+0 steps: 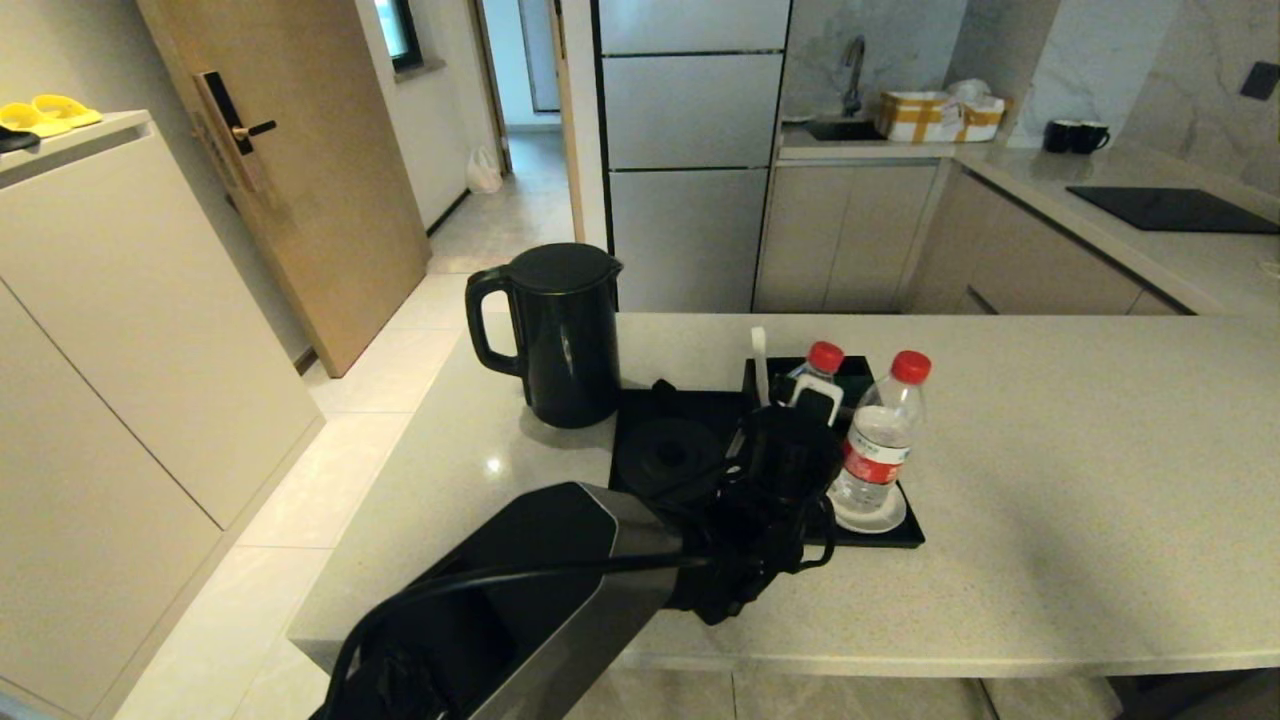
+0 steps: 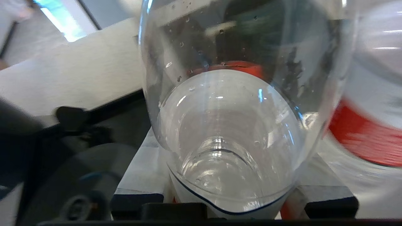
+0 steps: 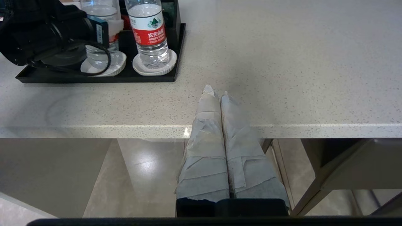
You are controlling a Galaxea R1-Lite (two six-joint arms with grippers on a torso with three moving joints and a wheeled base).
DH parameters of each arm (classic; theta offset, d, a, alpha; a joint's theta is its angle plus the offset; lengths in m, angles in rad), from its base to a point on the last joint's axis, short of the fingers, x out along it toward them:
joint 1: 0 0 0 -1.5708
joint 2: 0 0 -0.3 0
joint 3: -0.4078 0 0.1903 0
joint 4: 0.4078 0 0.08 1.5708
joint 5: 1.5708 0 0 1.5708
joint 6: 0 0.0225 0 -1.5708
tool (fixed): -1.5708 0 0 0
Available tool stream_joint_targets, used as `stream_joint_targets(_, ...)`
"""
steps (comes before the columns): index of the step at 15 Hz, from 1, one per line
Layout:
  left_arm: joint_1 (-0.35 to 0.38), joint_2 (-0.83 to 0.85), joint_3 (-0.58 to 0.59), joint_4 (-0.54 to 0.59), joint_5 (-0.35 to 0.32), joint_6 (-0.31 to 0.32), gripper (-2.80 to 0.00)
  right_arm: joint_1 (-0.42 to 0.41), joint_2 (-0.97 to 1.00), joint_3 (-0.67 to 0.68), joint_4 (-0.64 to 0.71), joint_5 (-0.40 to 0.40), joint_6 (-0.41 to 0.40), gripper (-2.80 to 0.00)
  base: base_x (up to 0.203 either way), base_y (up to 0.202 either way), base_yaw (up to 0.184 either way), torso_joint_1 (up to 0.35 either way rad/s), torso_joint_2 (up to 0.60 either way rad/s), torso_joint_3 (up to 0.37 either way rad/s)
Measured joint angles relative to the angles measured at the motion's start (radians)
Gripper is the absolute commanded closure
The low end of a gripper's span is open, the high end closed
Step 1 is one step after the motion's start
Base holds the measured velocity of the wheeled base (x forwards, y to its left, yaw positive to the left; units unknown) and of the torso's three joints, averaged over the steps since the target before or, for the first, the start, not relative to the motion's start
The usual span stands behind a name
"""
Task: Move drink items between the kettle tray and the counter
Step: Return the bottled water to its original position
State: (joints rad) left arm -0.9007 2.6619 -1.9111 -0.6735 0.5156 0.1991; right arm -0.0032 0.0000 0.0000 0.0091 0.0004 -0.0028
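The black kettle (image 1: 565, 335) stands on the beige counter (image 1: 1050, 450), just left of the black kettle tray (image 1: 905, 540). Its round base (image 1: 668, 455) on the tray is bare. My left gripper (image 1: 795, 392) reaches over the tray and is shut on a clear red-capped water bottle (image 1: 822, 362) over the left saucer (image 3: 103, 64). That bottle (image 2: 232, 125) fills the left wrist view between the taped fingers (image 2: 141, 169). A second bottle (image 1: 885, 440) stands upright on the right saucer (image 1: 870, 515). My right gripper (image 3: 215, 92) is shut and empty at the counter's front edge, right of the tray.
A farther counter carries a black hob (image 1: 1170, 208) and two dark mugs (image 1: 1075, 135). A pale cabinet (image 1: 120, 330) and a wooden door (image 1: 290, 170) stand left of the counter, with floor (image 1: 330, 480) between. Bare counter stretches right of the tray.
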Motion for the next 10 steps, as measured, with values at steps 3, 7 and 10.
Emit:
stream_joint_targets(3, -0.010, -0.003, -0.015, 0.006, -0.001, 0.001, 0.00, 0.000, 0.000, 0.000, 0.000, 0.000, 0.000, 0.00, 0.000, 0.000, 0.000, 0.000, 0.00, 0.000)
stream_joint_targets(7, -0.013, 0.004, -0.016, -0.008, 0.013, -0.001, 0.00, -0.001, 0.000, 0.000, 0.000, 0.000, 0.000, 0.00, 0.000, 0.000, 0.000, 0.000, 0.00, 0.000)
stream_joint_targets(10, 0.000, 0.014, 0.007, -0.021, 0.049, -0.029, 0.00, -0.001, 0.000, 0.000, 0.000, 0.000, 0.000, 0.00, 0.000, 0.000, 0.000, 0.000, 0.00, 0.000)
